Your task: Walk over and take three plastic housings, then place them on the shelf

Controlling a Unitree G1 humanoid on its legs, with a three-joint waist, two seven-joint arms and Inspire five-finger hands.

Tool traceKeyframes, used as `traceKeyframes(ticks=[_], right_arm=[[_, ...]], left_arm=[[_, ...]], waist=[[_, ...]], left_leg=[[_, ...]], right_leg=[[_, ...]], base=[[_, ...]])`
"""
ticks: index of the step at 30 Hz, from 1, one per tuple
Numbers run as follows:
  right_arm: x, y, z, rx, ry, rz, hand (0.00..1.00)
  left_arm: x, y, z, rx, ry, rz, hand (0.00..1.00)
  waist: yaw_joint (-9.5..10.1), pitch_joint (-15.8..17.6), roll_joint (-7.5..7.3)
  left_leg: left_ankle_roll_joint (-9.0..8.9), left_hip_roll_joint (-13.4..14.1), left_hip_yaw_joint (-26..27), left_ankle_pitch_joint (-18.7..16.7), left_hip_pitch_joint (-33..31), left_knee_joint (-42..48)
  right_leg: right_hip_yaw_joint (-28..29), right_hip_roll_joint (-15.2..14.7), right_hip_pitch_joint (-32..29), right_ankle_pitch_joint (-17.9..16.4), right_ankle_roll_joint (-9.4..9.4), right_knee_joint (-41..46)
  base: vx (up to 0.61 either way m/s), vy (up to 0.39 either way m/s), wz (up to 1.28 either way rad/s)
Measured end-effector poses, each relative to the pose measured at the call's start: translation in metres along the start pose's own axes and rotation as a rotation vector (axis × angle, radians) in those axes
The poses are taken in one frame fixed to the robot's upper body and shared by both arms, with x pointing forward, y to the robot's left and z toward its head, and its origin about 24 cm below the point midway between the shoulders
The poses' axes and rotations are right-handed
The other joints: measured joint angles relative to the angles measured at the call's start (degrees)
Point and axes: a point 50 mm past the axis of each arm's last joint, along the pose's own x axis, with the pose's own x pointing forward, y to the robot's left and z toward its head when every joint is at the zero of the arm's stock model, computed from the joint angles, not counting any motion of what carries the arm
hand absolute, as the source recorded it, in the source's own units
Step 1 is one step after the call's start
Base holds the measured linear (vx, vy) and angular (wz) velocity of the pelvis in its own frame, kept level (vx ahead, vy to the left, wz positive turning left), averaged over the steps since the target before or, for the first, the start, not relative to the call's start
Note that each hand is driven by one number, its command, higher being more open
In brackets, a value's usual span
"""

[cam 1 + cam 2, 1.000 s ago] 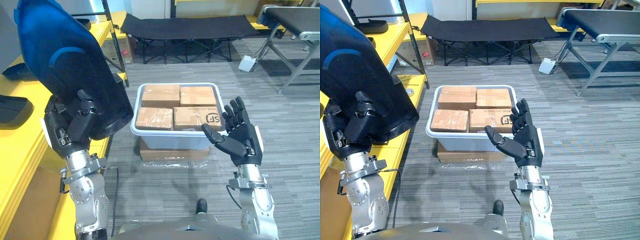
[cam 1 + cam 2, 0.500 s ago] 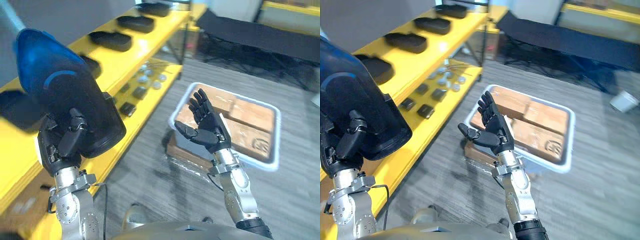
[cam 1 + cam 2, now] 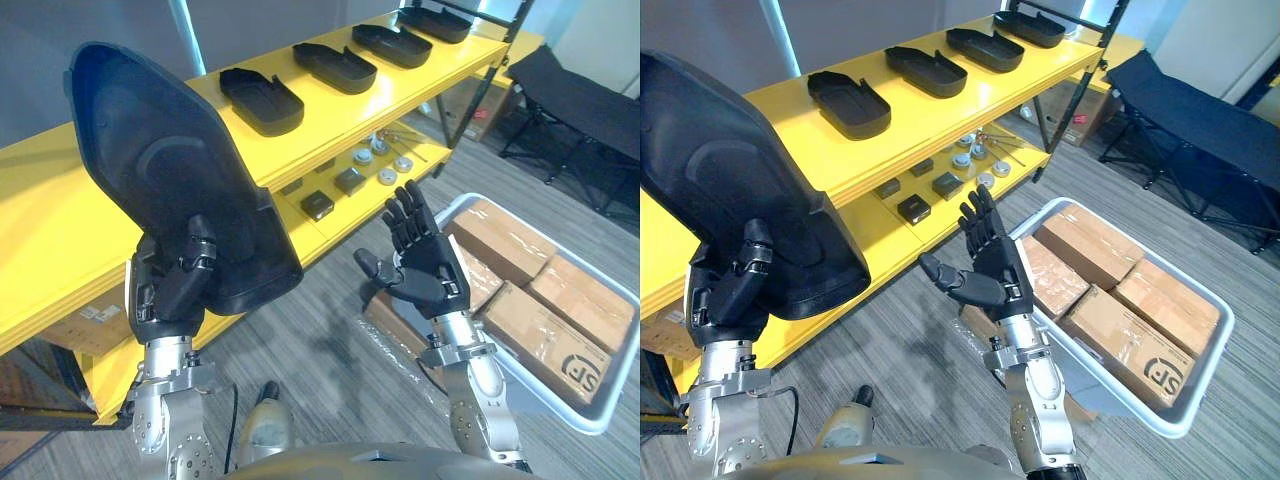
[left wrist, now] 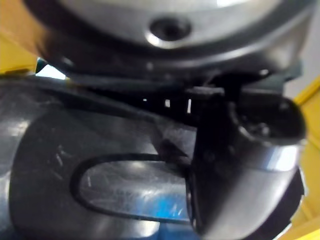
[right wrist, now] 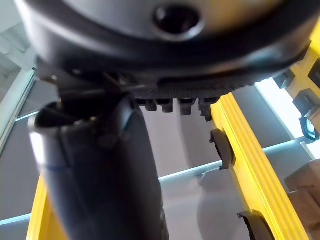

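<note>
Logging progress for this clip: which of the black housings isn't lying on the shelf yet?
The housing clasped in the left hand, held upright; the other five lie flat atop the yellow shelf.

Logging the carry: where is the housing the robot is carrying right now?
The housing stands upright at the left of the eye views, gripped at its lower end by the left robot hand, in front of the yellow shelf.
</note>
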Motion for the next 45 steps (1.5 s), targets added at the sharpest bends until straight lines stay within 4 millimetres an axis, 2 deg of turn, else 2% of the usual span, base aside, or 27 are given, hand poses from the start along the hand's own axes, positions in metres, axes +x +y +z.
traceKeyframes(ticks=[6, 7, 10, 11, 12, 13, 14, 15, 16, 17, 19, 20, 21, 22, 23, 24, 25, 27, 28, 29, 31, 33, 34, 36, 37, 39, 45], right_arm=[[0.004, 0.01, 0.002, 0.025, -0.043, 0.036, 1.0], [0.009, 0.012, 0.004, 0.027, -0.064, 0.035, 1.0], [0.019, 0.017, 0.007, 0.038, -0.108, 0.011, 1.0], [0.02, 0.017, 0.008, 0.039, -0.116, -0.008, 1.0], [0.019, 0.014, 0.009, 0.033, -0.12, -0.034, 1.0], [0.019, 0.01, 0.012, 0.021, -0.136, -0.053, 1.0], [0.018, 0.009, 0.012, 0.023, -0.135, -0.069, 1.0], [0.018, 0.007, 0.012, 0.032, -0.145, -0.098, 1.0], [0.019, 0.008, 0.012, 0.036, -0.152, -0.106, 1.0], [0.021, 0.008, 0.014, 0.038, -0.166, -0.111, 1.0], [0.026, 0.01, 0.017, 0.026, -0.181, -0.088, 1.0], [0.029, 0.009, 0.019, 0.019, -0.193, -0.072, 1.0], [0.03, 0.008, 0.021, 0.012, -0.201, -0.068, 1.0], [0.03, 0.005, 0.025, -0.005, -0.215, -0.069, 1.0], [0.027, -0.002, 0.029, -0.041, -0.232, -0.093, 1.0], [0.025, -0.005, 0.031, -0.056, -0.235, -0.107, 1.0], [0.022, -0.009, 0.035, -0.077, -0.244, -0.134, 1.0], [0.019, -0.008, 0.047, -0.1, -0.282, -0.131, 1.0], [0.019, -0.006, 0.057, -0.115, -0.316, -0.108, 1.0], [0.023, -0.007, 0.074, -0.179, -0.37, -0.051, 1.0], [0.028, -0.01, 0.088, -0.235, -0.412, -0.006, 1.0], [0.027, -0.018, 0.097, -0.278, -0.44, -0.024, 1.0], [0.026, -0.021, 0.098, -0.286, -0.44, -0.042, 1.0], [0.016, -0.033, 0.099, -0.294, -0.438, -0.13, 1.0], [0.009, -0.039, 0.098, -0.299, -0.43, -0.184, 1.0], [0.003, -0.042, 0.095, -0.293, -0.415, -0.228, 1.0], [-0.001, -0.038, 0.084, -0.233, -0.388, -0.25, 1.0]], left_arm=[[0.002, 0.0, 0.006, 0.012, -0.049, -0.006, 0.0], [0.003, -0.001, 0.011, 0.024, -0.078, -0.01, 0.0], [0.006, 0.0, 0.027, 0.073, -0.141, -0.018, 0.0], [0.007, 0.0, 0.032, 0.097, -0.161, -0.019, 0.0], [0.008, 0.0, 0.036, 0.113, -0.179, -0.026, 0.0], [0.011, -0.002, 0.039, 0.12, -0.206, -0.039, 0.0], [0.012, -0.002, 0.04, 0.124, -0.213, -0.04, 0.0], [0.017, -0.004, 0.045, 0.16, -0.239, -0.064, 0.0], [0.019, -0.005, 0.047, 0.17, -0.249, -0.077, 0.0], [0.022, -0.007, 0.048, 0.172, -0.261, -0.09, 0.0], [0.023, -0.007, 0.05, 0.165, -0.281, -0.071, 0.0], [0.024, -0.007, 0.05, 0.161, -0.294, -0.06, 0.0], [0.026, -0.008, 0.051, 0.155, -0.301, -0.059, 0.0], [0.03, -0.011, 0.051, 0.141, -0.318, -0.063, 0.0], [0.036, -0.014, 0.049, 0.127, -0.332, -0.078, 0.0], [0.039, -0.016, 0.047, 0.119, -0.33, -0.085, 0.0], [0.041, -0.018, 0.041, 0.103, -0.313, -0.092, 0.0], [0.039, -0.017, 0.039, 0.104, -0.296, -0.089, 0.0], [0.038, -0.017, 0.039, 0.106, -0.298, -0.084, 0.0], [0.034, -0.017, 0.036, 0.096, -0.289, -0.05, 0.0], [0.029, -0.014, 0.035, 0.11, -0.282, -0.03, 0.0], [0.029, -0.015, 0.035, 0.105, -0.284, -0.035, 0.0], [0.029, -0.016, 0.035, 0.103, -0.285, -0.04, 0.0], [0.031, -0.02, 0.033, 0.092, -0.286, -0.075, 0.0], [0.032, -0.024, 0.032, 0.084, -0.286, -0.109, 0.0], [0.031, -0.028, 0.031, 0.083, -0.293, -0.148, 0.0], [0.032, -0.032, 0.031, 0.216, -0.281, -0.191, 0.0]], waist=[[0.38, 0.4, 0.16], [0.66, 0.72, 0.41], [2.08, 0.34, -0.22], [2.18, -0.25, -0.64], [1.89, -0.99, -0.55], [1.44, -0.78, 0.13], [1.63, -1.16, 0.05], [0.36, -1.66, -0.32], [0.09, -1.68, -0.33], [-0.01, -1.82, -0.59], [0.14, -1.77, -0.37], [-0.05, -1.8, -0.08], [-0.3, -1.76, 0.29], [-1.65, -1.82, 1.22], [-2.87, -1.5, 1.83], [-3.32, -1.49, 1.85], [-3.86, -1.8, 1.26], [-3.84, -2.33, -1.13], [-3.85, -2.84, -2.35], [-3.78, -3.64, 0.66], [-3.59, -4.56, 2.24], [-4.51, -4.73, 2.6], [-4.58, -4.68, 2.51], [-6.33, -4.41, 1.94], [-6.55, -4.31, 1.63], [-5.64, -4.36, 1.53], [-6.05, -4.38, 1.28]], left_leg=[[0.85, 0.27, 3.11, -0.83, -3.06, 3.41], [1.58, -0.24, 3.38, -2.19, -4.91, 6.98], [3.26, -2.58, 4.49, -7.1, -7.84, 14.17], [4.85, -3.9, 4.92, -8.59, -8.86, 16.23], [7.61, -5.09, 6.15, -11.4, -9.11, 18.5], [7.35, -5.79, 6.31, -12.52, -8.74, 20.68], [7.95, -6.46, 6.42, -12.97, -8.47, 20.8], [9.36, -7.85, 5.08, -13.11, -7.09, 19.41], [10.42, -8.28, 4.38, -12.88, -6.35, 18.83], [11.29, -8.51, 3.43, -13.03, -4.17, 17.5], [11.29, -8.45, 3.06, -12.77, 0.22, 14.71], [11.33, -8.31, 2.29, -12.75, 2.46, 12.7], [11.3, -8.05, 1.58, -12.78, 3.14, 12.13], [11.12, -7.48, -1.08, -12.88, 3.5, 11.6], [10.64, -7.43, -4.35, -13.02, 3.94, 11.46], [10.27, -7.62, -5.83, -13.14, 4.31, 11.59], [9.19, -8.41, -7.49, -13.75, 5.64, 11.9], [6.62, -9.68, -5.81, -15.32, 7.74, 12.45], [5.58, -9.41, -2.46, -17.02, 7.7, 13.14], [5.73, -4.77, 0.72, -19.34, 6.95, 15.22], [5.38, -0.25, 4.6, -18.86, 6.17, 14.18], [3.78, 3.42, 11.34, -15.78, 5.95, 11.18], [3.82, 3.68, 13.6, -14.69, 5.75, 10.35], [4.63, 3.44, 20.55, -10.76, 5.37, 7.37], [4.81, 2.71, 21.8, -8.99, 6.37, 4.45], [4.89, 1.36, 21.03, -6.9, 7.42, 0.55], [5.5, -0.6, 19.54, -4.59, 8.16, -3.1]], right_leg=[[-1.33, -1.17, 0.16, -0.89, 0.45, -0.97], [-1.31, -1.5, 0.2, -1.02, 0.65, -0.65], [0.05, -3.23, 0.35, -1.44, 0.7, -0.99], [0.53, -3.68, 1.31, -2.05, -0.33, -2.69], [1.61, -3.42, 3.21, -4.16, -4.74, -2.11], [3.26, -5.21, -1.04, -3.51, -8.08, 12.76], [5.3, -6.55, -4.46, -1.52, -8.16, 19.29], [11.34, -6.97, -9.48, 3.8, -7.61, 28.84], [12.68, -6.52, -10.52, 2.59, -6.61, 31.31], [12.99, -5.16, -11.92, -1.72, -4.94, 33.79], [11.22, -2.78, -12.9, -5.68, -4.74, 31.14], [10.74, -0.3, -14.34, -6.58, -5.76, 27.43], [11.35, 1.5, -15.47, -6.65, -5.9, 25.26], [13.7, 5.23, -17.72, -6.54, -5.76, 21.04], [17.77, 8.08, -19.2, -5.78, -4.59, 17.52], [19.62, 8.88, -19.58, -5.25, -4.03, 15.95], [21.45, 8.63, -19.45, -4.0, -2.31, 13.76], [20.86, 5.66, -17.19, 1.94, -2.38, 11.87], [19.46, 4.11, -15.87, 2.89, -1.83, 11.68], [15.55, 6.54, -13.31, 0.77, -2.65, 10.47], [12.09, 8.37, -11.55, 0.58, -3.98, 8.32], [7.8, 8.32, -9.92, 0.65, -5.07, 6.81], [6.68, 7.83, -9.49, 0.61, -5.14, 6.51], [1.7, 5.72, -7.15, 0.58, -5.19, 4.96], [-0.24, 4.9, -5.93, 0.58, -5.18, 3.97], [-0.59, 4.24, -5.35, 0.79, -4.88, 2.82], [-1.33, 3.54, -3.95, 2.27, -4.49, 0.47]], base=[[-0.1, 0.059, 0.16], [0.01, 0.145, 0.12], [0.05, 0.158, 0.01], [0.19, 0.185, 0.23], [0.3, 0.191, 0.44], [0.34, 0.202, 0.38], [0.32, 0.238, 0.58], [0.27, 0.203, 0.53], [0.35, 0.161, 0.68], [0.3, 0.03, 0.31], [0.39, 0.04, 0.14], [0.38, 0.018, 0.2], [0.34, -0.032, 0.64], [0.27, -0.086, 1.16], [0.27, -0.113, 1.38], [0.29, -0.179, 1.47], [0.3, -0.253, 1.31], [0.29, -0.315, 1.1], [0.25, -0.41, 1.03], [0.21, -0.394, 0.89], [0.13, -0.278, 0.87], [0.1, -0.208, 0.97], [0.1, -0.153, 0.83], [0.08, -0.091, 1.24], [0.05, -0.041, 1.05], [0.02, -0.006, 0.48], [-0.01, 0.033, 0.18]])
